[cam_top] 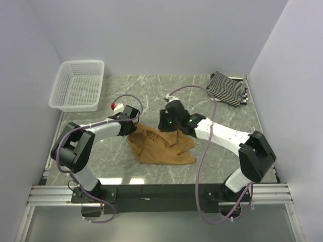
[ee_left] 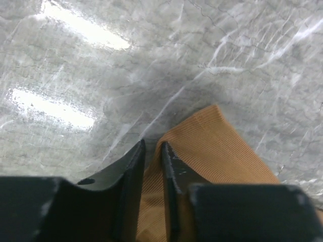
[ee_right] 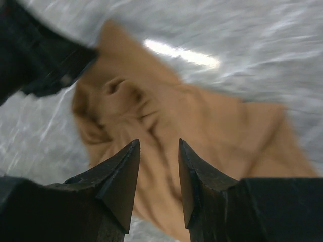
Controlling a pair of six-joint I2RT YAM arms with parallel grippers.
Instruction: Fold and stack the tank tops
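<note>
Two robot arms work a crumpled tan-brown tank top (cam_top: 161, 148) at the middle of a grey marble-patterned bench (cam_top: 151, 91), seen from the overhead camera. The garment lies bunched and creased, with its longest edge toward 6 o'clock.

The left tool (ee_left: 152, 145) sits low at the top's 10 o'clock corner. Its wrist camera shows the two dark fingers (ee_left: 132, 171) drawn to a narrow slit, with ribbed tan cloth showing in the gap and spreading away toward 4 o'clock. Whether the fingers actually pinch the cloth cannot be told.

The right tool (ee_right: 159, 142) hangs over the garment's 12 o'clock edge. Its pointed fingers stand clearly apart with nothing between them, and the wrinkled fabric lies blurred beneath. The left arm's dark tool shows at 10 o'clock in that wrist view.

A bold black-and-white striped tank top (cam_top: 227, 88) lies folded flat in the bench's 1 o'clock corner, well apart from both tools.

A white mesh basket (cam_top: 73, 106) stands at 10 o'clock, against the left wall of the enclosure.
</note>
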